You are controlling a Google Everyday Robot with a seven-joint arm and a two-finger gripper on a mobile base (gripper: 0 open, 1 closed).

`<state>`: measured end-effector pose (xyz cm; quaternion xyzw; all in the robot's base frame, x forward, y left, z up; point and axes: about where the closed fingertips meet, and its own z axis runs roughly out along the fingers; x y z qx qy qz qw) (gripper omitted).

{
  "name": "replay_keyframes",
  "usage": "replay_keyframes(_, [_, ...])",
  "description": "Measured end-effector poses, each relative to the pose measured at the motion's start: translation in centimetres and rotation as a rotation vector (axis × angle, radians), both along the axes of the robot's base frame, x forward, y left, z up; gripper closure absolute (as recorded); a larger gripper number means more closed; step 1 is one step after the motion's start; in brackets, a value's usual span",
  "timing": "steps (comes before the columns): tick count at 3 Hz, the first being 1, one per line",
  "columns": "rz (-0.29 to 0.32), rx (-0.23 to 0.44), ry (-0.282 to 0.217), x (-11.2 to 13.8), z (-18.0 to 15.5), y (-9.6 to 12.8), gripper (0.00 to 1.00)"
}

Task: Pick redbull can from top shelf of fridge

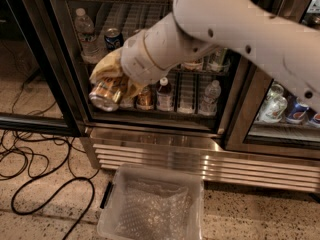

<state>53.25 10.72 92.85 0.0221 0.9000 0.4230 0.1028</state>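
In front of the fridge (150,151), low on the left of the single camera view, the gripper (112,81) is clamped around the redbull can (105,98). Its tan-covered fingers wrap the golden-brown body from above. The can is held tilted, shiny silver end pointing down and toward the near left, which fits a grasp taken across its side. It hangs in the air before the lower rack, touching no shelf, so I judge the pick itself done and only the carrying-away left. The white arm (225,29) runs from the upper right across the glass to reach it.

Behind, on the wire rack (132,21) with lane dividers, stand one water bottle (86,31) and one blue Pepsi can (114,38), just beside each other at the left. The lanes probably keep drinks in rows that slide forward. On the rack below I count one white-capped bottle (164,91), one clear bottle (210,96) and one brown can (145,98), with others hidden by the gripper.

One clear plastic bin (107,219), lined with bubble wrap, sits on the floor just before the slatted base, likely placed to catch anything dropped. Black cables (45,184) loop over the floor to the left
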Motion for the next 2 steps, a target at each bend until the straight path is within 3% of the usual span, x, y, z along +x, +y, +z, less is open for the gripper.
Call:
replay_keyframes(1, [0.039, 0.05, 0.078, -4.66, -2.61, 3.9, 1.0])
replay_keyframes(2, [0.049, 0.047, 0.086, -5.23, -3.03, 4.34, 1.0])
